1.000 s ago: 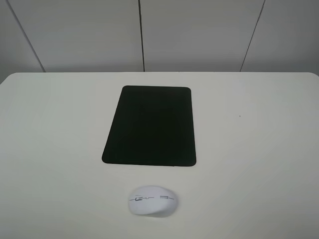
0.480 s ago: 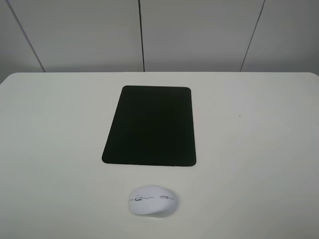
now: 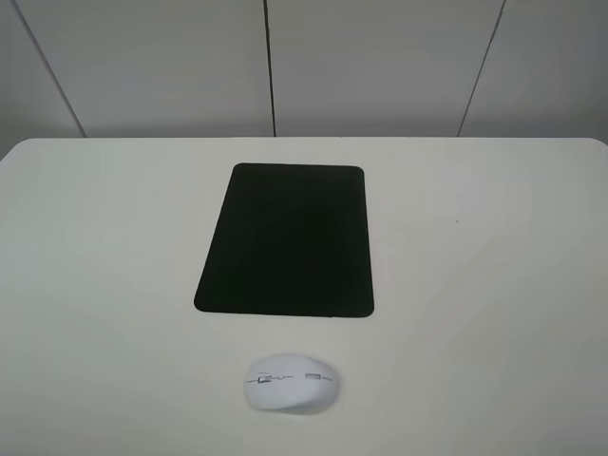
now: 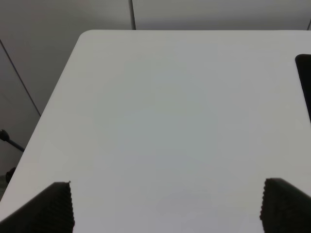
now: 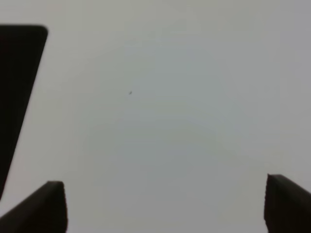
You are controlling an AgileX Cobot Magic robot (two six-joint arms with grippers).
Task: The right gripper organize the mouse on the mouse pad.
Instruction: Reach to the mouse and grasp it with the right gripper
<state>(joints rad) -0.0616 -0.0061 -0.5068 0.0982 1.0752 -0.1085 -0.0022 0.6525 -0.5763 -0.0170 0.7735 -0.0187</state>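
The white mouse (image 3: 291,382) lies on the white table near its front edge, just in front of the black mouse pad (image 3: 287,239), off the pad. The pad lies flat at the table's middle. Neither arm shows in the exterior high view. My right gripper (image 5: 163,206) is open and empty over bare table, with the pad's edge (image 5: 17,87) to one side. My left gripper (image 4: 165,206) is open and empty over bare table, with a sliver of the pad (image 4: 305,77) at the frame's edge. The mouse is out of both wrist views.
The white table (image 3: 494,285) has rounded far corners and grey wall panels (image 3: 380,66) behind it. A small dark speck (image 3: 457,222) marks the table to the right of the pad. The table's left edge (image 4: 53,97) shows in the left wrist view.
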